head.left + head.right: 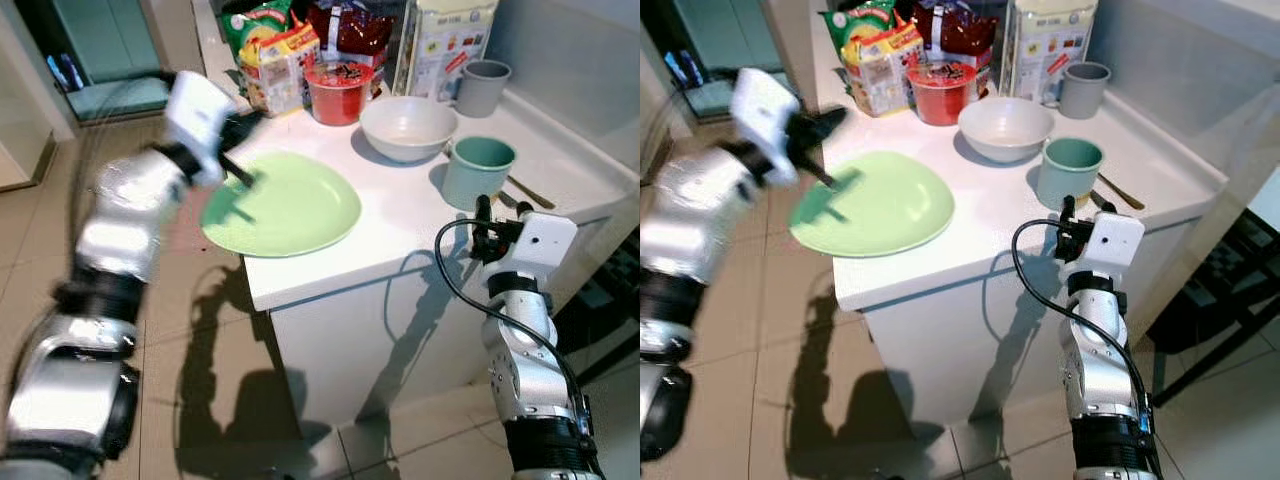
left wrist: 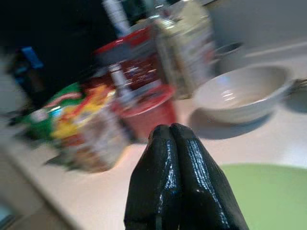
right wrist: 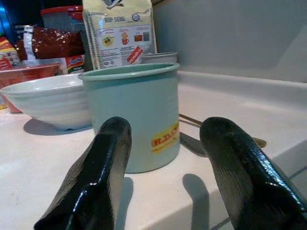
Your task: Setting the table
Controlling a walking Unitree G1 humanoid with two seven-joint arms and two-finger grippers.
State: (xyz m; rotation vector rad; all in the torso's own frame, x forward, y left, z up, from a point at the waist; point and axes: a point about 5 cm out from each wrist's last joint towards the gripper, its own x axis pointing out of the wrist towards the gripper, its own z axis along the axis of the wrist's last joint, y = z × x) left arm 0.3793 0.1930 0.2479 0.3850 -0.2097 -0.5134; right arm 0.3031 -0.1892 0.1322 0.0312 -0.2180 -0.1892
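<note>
White counter (image 1: 420, 215), robot standing at its corner. Green plate (image 1: 290, 205) lies flat near the front-left edge, part of its rim overhanging. White bowl (image 1: 408, 127) behind it, red tub (image 1: 338, 90) and snack packs (image 1: 275, 55) further back, grey cup (image 1: 482, 86) at rear right.

L gripper (image 2: 180, 139): fingers pressed together, holding nothing, tips high above the counter, pointing toward the snack packs and red tub. Arm blurred, so prob. in motion.

R gripper (image 3: 165, 158): fingers spread wide, empty, at the counter's front edge, aimed at the teal mug (image 3: 130, 115). Mug sits upright, near but not between the fingers. Cutlery (image 3: 192, 139) lies flat just behind/beside the mug; handle visible, type unclear.

Risks, my read:
- Plate overhangs the edge. L tips closed, can't pinch the rim as they are; a downward or sideways knock could tip or slide it off onto the tile floor.
- Blur suggests L arm is moving fast, so contact w/ plate may be hard.
- R advancing low could catch the counter lip, or shove the mug back into the cutlery and bowl instead of straddling it.
- Mug smooth, round; off-centre squeeze could let it twist or tip.
</note>
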